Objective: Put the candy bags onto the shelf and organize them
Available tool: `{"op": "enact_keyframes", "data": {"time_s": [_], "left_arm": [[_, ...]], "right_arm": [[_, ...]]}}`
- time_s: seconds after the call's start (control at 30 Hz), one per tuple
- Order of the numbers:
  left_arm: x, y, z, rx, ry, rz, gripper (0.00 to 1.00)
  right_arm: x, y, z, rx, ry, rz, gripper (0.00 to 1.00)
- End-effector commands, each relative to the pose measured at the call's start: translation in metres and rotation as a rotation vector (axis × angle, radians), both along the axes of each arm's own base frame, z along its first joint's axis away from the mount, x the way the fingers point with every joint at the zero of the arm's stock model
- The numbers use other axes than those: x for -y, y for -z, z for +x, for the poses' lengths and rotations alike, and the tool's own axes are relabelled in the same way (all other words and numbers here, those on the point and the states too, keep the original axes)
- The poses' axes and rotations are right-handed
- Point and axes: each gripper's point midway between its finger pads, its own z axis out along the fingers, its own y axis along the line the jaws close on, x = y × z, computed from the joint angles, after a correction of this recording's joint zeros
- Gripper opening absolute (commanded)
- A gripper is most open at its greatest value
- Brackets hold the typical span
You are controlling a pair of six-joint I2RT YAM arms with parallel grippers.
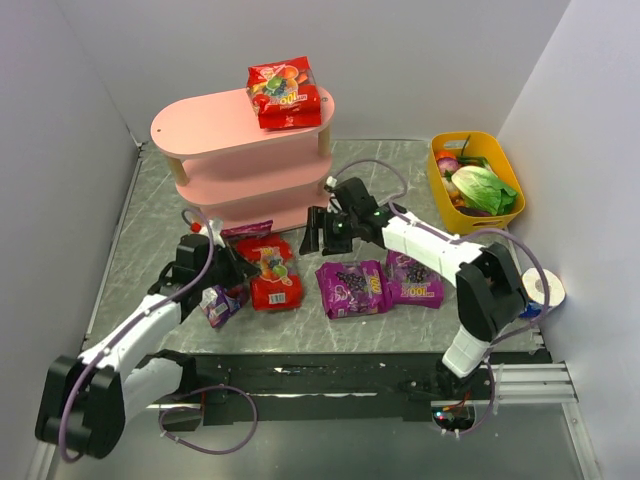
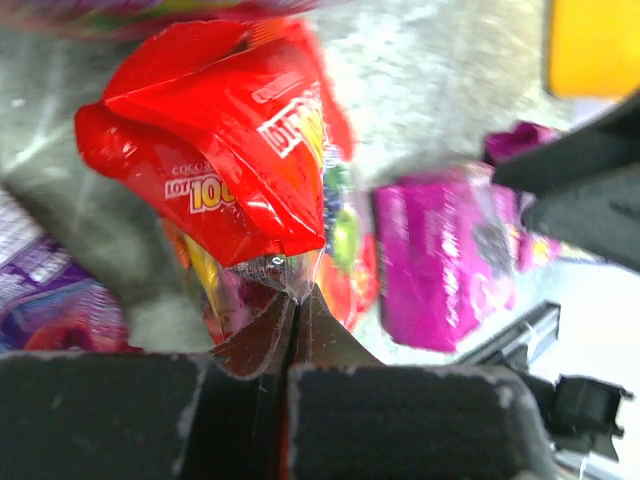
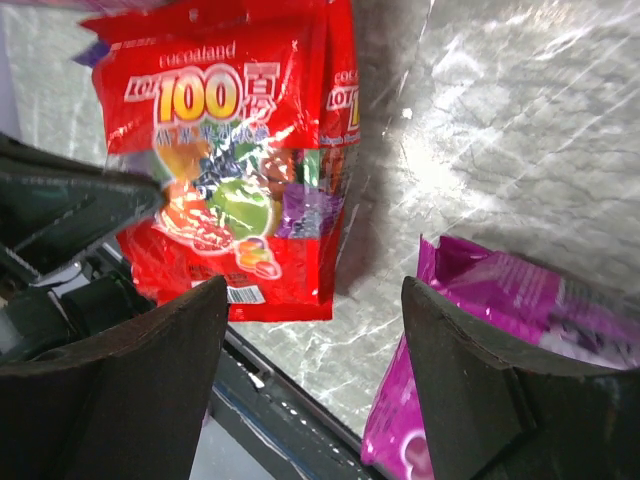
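One red candy bag (image 2: 220, 150) is pinched by its edge in the left gripper (image 2: 292, 318), shelf (image 1: 210, 125) just beyond; right gripper (image 3: 312, 330) gapes.

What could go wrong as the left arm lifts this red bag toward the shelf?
The left end effector pinches the red bag only by its thin edge seam, so it may slip on the lift. The open right end effector hovers close beside that bag, so the arms could bump. The shelf top holds a second bag near its end; a careless placement might knock it off.
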Motion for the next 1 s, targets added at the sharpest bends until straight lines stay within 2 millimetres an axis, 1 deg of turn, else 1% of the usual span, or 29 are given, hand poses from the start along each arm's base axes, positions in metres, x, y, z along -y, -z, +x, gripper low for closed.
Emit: {"op": "enact_keyframes", "data": {"time_s": [0.0,0.03,0.07,0.1,0.13,0.17,0.2,0.23,0.27,0.3,0.33,0.37,0.4,0.43,0.47,0.5,0.53,0.6,0.63,0.7,0.73,0.8,0.83,0.9,0.93,0.97], "left_arm": [[0.021,-0.067,-0.001,0.21,0.148,-0.089,0.01],[0.023,-0.078,-0.003,0.246,0.168,-0.093,0.01],[0.026,-0.084,-0.007,0.262,0.202,-0.107,0.01],[0.027,-0.086,-0.012,0.256,0.22,-0.109,0.01],[0.029,-0.096,-0.015,0.291,0.248,-0.111,0.01],[0.03,-0.102,-0.018,0.307,0.27,-0.115,0.01],[0.033,-0.108,-0.023,0.322,0.305,-0.127,0.01],[0.034,-0.12,-0.026,0.357,0.328,-0.126,0.01],[0.037,-0.128,-0.03,0.38,0.356,-0.133,0.01],[0.042,-0.136,-0.039,0.396,0.419,-0.157,0.01],[0.043,-0.151,-0.043,0.445,0.447,-0.16,0.01],[0.045,-0.157,-0.048,0.456,0.474,-0.17,0.01],[0.047,-0.166,-0.054,0.475,0.515,-0.183,0.01],[0.049,-0.18,-0.058,0.508,0.542,-0.192,0.01],[0.05,-0.187,-0.06,0.521,0.556,-0.197,0.01],[0.051,-0.194,-0.062,0.535,0.57,-0.201,0.01],[0.053,-0.211,-0.066,0.573,0.607,-0.214,0.01],[0.053,-0.226,-0.069,0.602,0.625,-0.217,0.01],[0.053,-0.243,-0.069,0.642,0.627,-0.213,0.01],[0.053,-0.258,-0.069,0.683,0.627,-0.204,0.01],[0.052,-0.275,-0.071,0.728,0.629,-0.201,0.01],[0.051,-0.29,-0.069,0.768,0.619,-0.182,0.01],[0.05,-0.307,-0.071,0.813,0.617,-0.176,0.01],[0.047,-0.322,-0.064,0.852,0.58,-0.154,0.01],[0.044,-0.338,-0.064,0.886,0.556,-0.143,0.01],[0.04,-0.345,-0.055,0.901,0.495,-0.125,0.01]], "right_arm": [[0.013,-0.041,0.007,0.087,0.07,0.025,0.78],[0.016,-0.044,0.008,0.094,0.084,0.026,0.77],[0.018,-0.051,0.009,0.107,0.097,0.034,0.78],[0.021,-0.054,0.01,0.107,0.113,0.037,0.78],[0.026,-0.056,0.012,0.113,0.134,0.032,0.78],[0.029,-0.062,0.012,0.123,0.148,0.039,0.78],[0.032,-0.062,0.013,0.12,0.166,0.04,0.78],[0.036,-0.063,0.014,0.123,0.184,0.039,0.78],[0.041,-0.069,0.016,0.133,0.201,0.047,0.79],[0.044,-0.069,0.016,0.128,0.216,0.049,0.79],[0.048,-0.07,0.017,0.13,0.227,0.052,0.79],[0.054,-0.074,0.018,0.136,0.249,0.054,0.79],[0.057,-0.073,0.019,0.133,0.26,0.052,0.79],[0.06,-0.074,0.02,0.135,0.271,0.053,0.79],[0.064,-0.077,0.02,0.142,0.284,0.055,0.79],[0.069,-0.075,0.021,0.135,0.302,0.052,0.79],[0.073,-0.077,0.022,0.137,0.312,0.053,0.79],[0.08,-0.078,0.024,0.135,0.338,0.056,0.79],[0.083,-0.078,0.023,0.136,0.344,0.054,0.79],[0.087,-0.08,0.024,0.142,0.356,0.056,0.79],[0.089,-0.081,0.024,0.146,0.361,0.056,0.8],[0.091,-0.084,0.024,0.157,0.365,0.056,0.8],[0.094,-0.085,0.024,0.16,0.371,0.054,0.8],[0.095,-0.085,0.024,0.159,0.374,0.053,0.8],[0.097,-0.086,0.024,0.161,0.377,0.055,0.8],[0.097,-0.084,0.024,0.159,0.379,0.053,0.8]]}}
